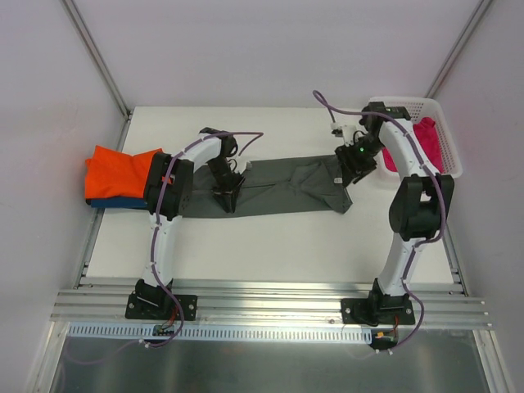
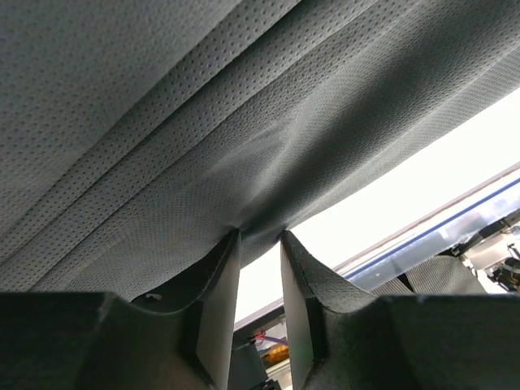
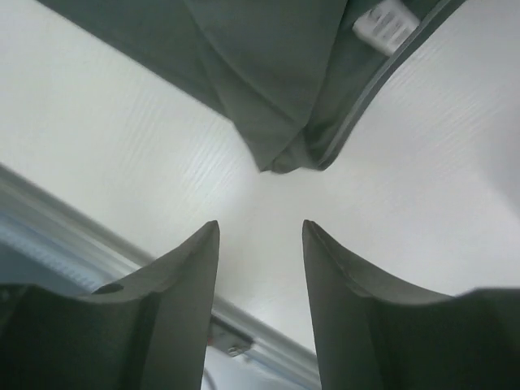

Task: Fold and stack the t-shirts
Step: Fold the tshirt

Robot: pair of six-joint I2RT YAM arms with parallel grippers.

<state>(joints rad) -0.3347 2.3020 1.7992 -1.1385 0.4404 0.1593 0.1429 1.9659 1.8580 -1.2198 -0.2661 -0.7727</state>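
Note:
A dark grey t-shirt (image 1: 286,187) lies stretched in a long band across the middle of the table. My left gripper (image 1: 227,196) is down on its left part. In the left wrist view the jaws (image 2: 260,234) are parted at a gathered edge of the grey cloth (image 2: 203,130), with creases running out from that spot. My right gripper (image 1: 354,173) hangs open just off the shirt's right end. In the right wrist view the gripper (image 3: 260,226) has nothing between its fingers, and the shirt's corner (image 3: 280,122) with a white label (image 3: 386,24) lies beyond them.
A folded orange t-shirt (image 1: 119,170) rests on a blue one (image 1: 110,202) at the table's left edge. A white mesh basket (image 1: 409,106) at the back right holds a magenta pink t-shirt (image 1: 427,137). The metal rail (image 1: 270,304) runs along the near edge.

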